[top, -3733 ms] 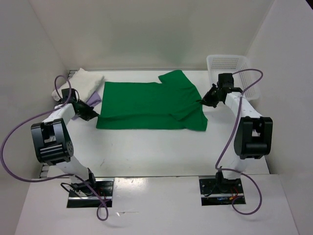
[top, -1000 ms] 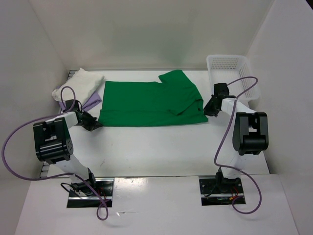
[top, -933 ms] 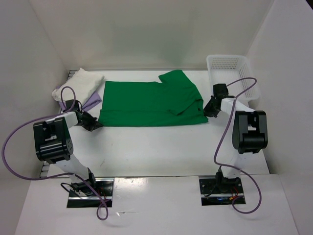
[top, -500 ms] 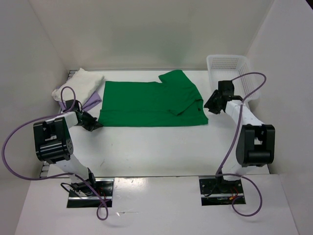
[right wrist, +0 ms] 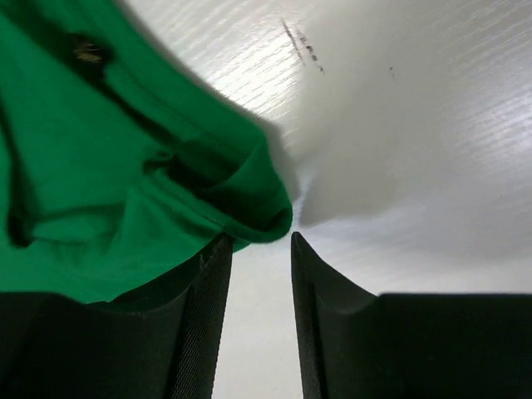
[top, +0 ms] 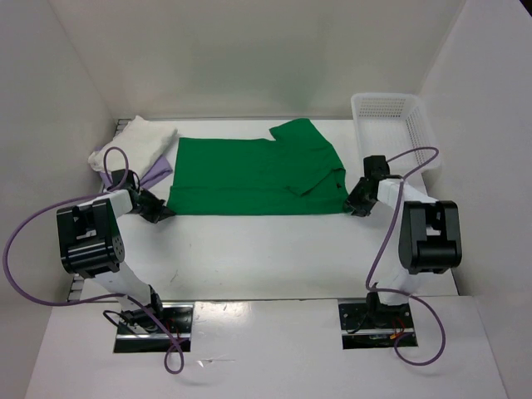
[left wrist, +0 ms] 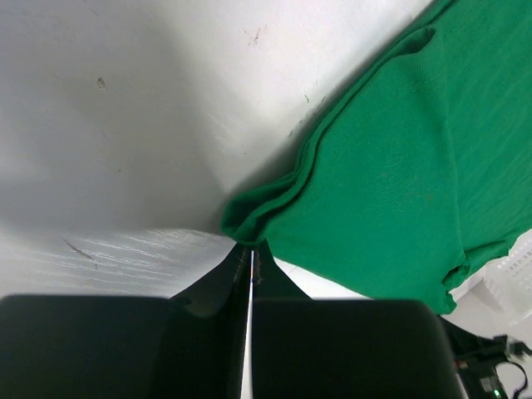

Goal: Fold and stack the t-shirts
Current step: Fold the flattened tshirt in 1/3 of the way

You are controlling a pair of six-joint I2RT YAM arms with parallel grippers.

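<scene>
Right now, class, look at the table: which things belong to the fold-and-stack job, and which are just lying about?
Job in hand:
green shirt
cream shirt
purple shirt, partly under the cream one
left tool, shut on the green shirt's corner
right tool, open at its other near corner

Lying about:
basket

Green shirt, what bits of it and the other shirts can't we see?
- Top view: the lavender shirt is mostly hidden under the cream shirt.
- Left wrist view: the shut left gripper hides whether it pinches the corner of the green shirt.
- Right wrist view: the picture edge cuts off most of the green shirt.
</scene>
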